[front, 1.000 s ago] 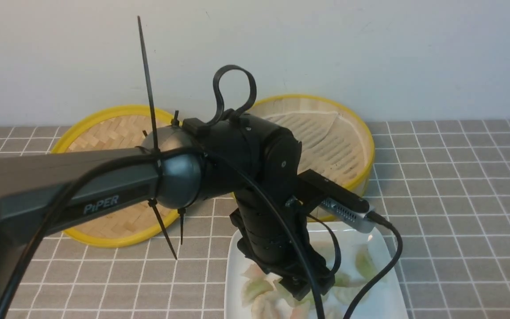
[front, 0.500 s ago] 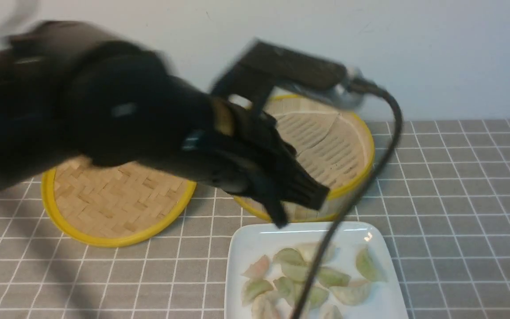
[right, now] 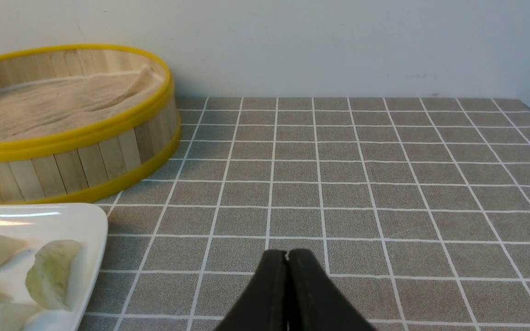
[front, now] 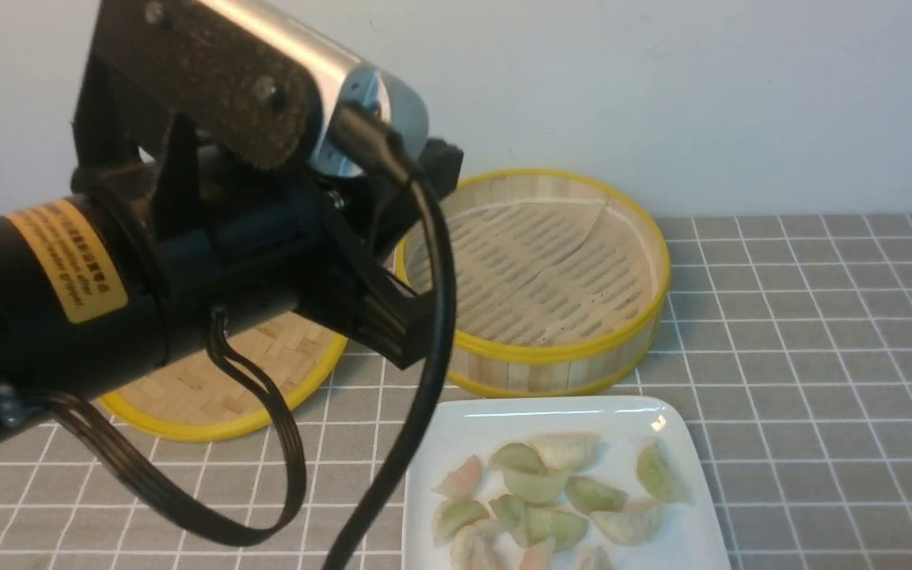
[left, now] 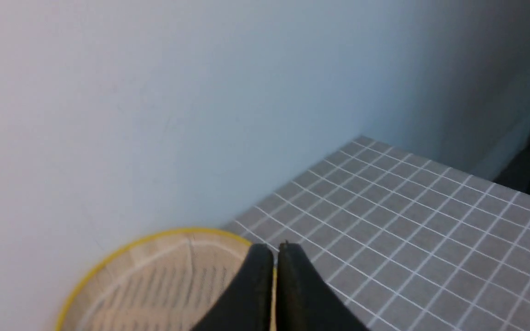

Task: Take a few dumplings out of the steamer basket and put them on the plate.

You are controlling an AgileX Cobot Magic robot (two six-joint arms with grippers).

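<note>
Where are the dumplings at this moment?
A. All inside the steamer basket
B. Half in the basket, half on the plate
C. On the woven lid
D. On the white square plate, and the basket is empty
D. In the front view the dumplings lie together on the plate, while the steamer basket shows only its bare slatted floor.

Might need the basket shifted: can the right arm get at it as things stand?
Probably yes. The right pincer, shut and empty, faces bare tablecloth, with nothing between it and the steamer basket.
</note>
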